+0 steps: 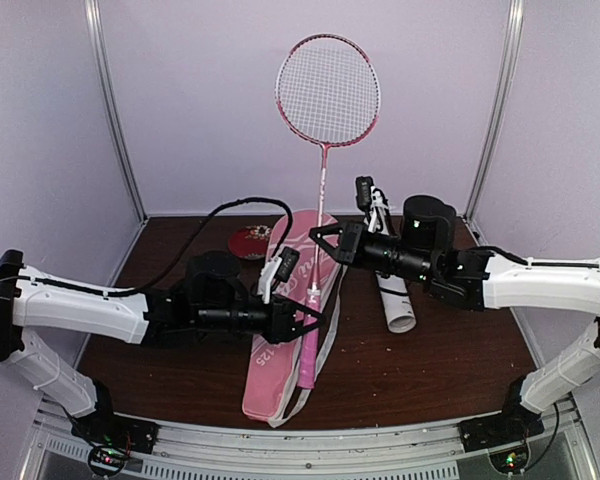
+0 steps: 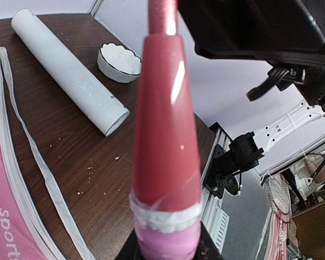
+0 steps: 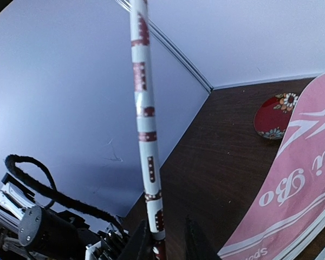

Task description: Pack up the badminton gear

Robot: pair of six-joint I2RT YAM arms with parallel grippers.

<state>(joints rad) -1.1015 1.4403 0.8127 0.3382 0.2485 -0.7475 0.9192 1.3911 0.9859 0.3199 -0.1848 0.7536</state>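
- From overhead I get the whole racket [image 1: 327,92] at once. It stands upright over the table [image 1: 450,370], strung oval head high against the back wall, pink grip at the bottom.
- The same view shows the pink bag [image 1: 275,375] lying flat and lengthwise beneath the racket. The white tube [image 1: 397,303] lies on its side just right of it, and the dark red dish [image 1: 250,241] sits at the back.
- The left wrist view adds what the right arm covers from above: a small white cup [image 2: 119,62] with a scalloped, dark-edged rim near the tube (shuttlecock or bowl, I cannot tell). Pale crumbs speckle the dark wood.
- The right wrist view gives close detail too. The shaft is thin and white, banded with red marks. The dish has a flower pattern and the bag's fabric carries pale script.
- Materials:
  - The grip's upper part is a glossy tapering cone, and a ragged white tape ring joins it to a paler pink wrap.
  - The tube is smooth and matte with an open end.
  - The bag is edged in white tape.
- Left pincer [image 1: 310,322]: clamped on the racket's grip, with the handle rising straight out of it.
- Right pincer [image 3: 165,225]: narrow, straddling the shaft above the grip. One finger lies against the shaft and a sliver of gap shows on the other side, so it is not clamped.
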